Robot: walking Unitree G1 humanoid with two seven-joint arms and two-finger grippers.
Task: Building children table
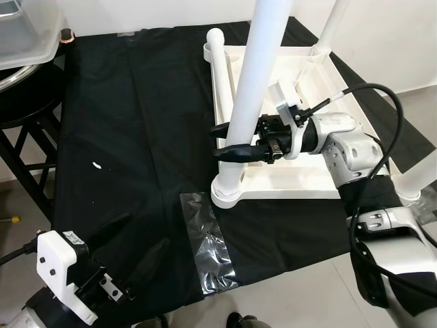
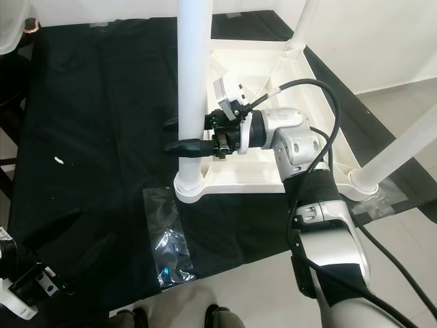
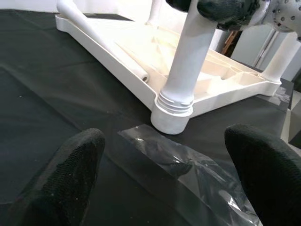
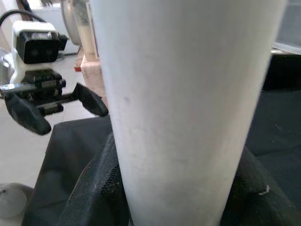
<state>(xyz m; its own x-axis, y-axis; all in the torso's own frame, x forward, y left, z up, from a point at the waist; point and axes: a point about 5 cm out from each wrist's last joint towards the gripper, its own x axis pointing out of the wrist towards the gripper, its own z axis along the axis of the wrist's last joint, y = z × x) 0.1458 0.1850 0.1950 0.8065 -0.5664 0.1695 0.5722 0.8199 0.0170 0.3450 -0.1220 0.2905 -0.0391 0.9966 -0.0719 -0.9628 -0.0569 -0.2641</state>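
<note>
A white plastic children's table (image 1: 300, 183) lies upside down on a black cloth (image 1: 136, 102). One white table leg (image 1: 256, 82) stands upright in the near left corner socket (image 1: 228, 191). My right gripper (image 1: 220, 142) is shut on this leg a little above the socket, one black finger on each side. Two more legs stand in the far right corner (image 1: 332, 24) and the near right corner (image 1: 423, 179). A loose leg (image 1: 220, 68) lies along the table's left side. My left gripper (image 3: 162, 188) hangs open low over the cloth, in front of the socket.
A sheet of clear plastic wrap (image 1: 208, 239) lies on the cloth just in front of the socket. A black stool (image 1: 27, 102) and a clear bin (image 1: 27, 27) stand at the far left. A small white scrap (image 1: 97, 165) lies on the cloth. Pale floor borders the cloth's near edge.
</note>
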